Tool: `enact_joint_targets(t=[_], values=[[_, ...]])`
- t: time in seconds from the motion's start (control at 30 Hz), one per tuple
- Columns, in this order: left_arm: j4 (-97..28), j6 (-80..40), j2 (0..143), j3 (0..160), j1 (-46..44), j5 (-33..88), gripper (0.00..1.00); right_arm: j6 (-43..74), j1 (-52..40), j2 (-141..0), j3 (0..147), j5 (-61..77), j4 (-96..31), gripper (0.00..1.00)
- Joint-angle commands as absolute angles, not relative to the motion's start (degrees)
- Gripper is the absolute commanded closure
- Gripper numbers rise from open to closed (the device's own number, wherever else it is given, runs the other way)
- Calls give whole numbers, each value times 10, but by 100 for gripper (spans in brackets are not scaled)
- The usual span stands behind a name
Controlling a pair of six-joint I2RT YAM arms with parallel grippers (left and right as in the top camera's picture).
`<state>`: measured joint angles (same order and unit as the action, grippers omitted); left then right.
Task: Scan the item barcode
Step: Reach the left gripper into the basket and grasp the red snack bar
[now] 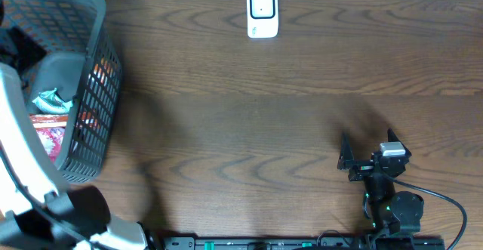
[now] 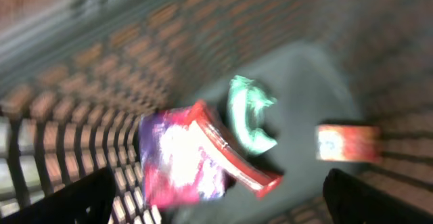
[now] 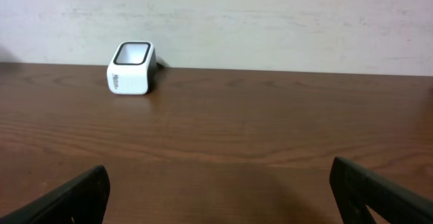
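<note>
Scanner (image 1: 263, 13) white, boxy, dark-rimmed window; packet (image 2: 181, 162) red-white, blurred

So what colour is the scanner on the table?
The scanner is white with a dark-rimmed top window, clearest in the right wrist view.

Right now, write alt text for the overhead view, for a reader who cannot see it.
A wooden table from above: a grey mesh basket of packets at the left edge, with the left arm extending over it. A white scanner stands at the far edge, and the right gripper sits open and empty at bottom right.
</note>
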<state>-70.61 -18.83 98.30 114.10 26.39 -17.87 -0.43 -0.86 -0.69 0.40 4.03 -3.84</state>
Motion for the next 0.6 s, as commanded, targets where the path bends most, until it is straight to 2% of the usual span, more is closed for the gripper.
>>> enact_joint_targets(t=[0.0, 0.3, 0.57], values=[[-751, -367, 1054, 1133, 299, -176, 2, 4, -4, -3, 3, 38, -41, 1], [-767, -418, 1171, 1101, 306, -177, 2, 4, -4, -3, 3, 38, -41, 1], [-702, -404, 1249, 1053, 307, -175, 0, 4, -4, -3, 3, 38, -41, 1]])
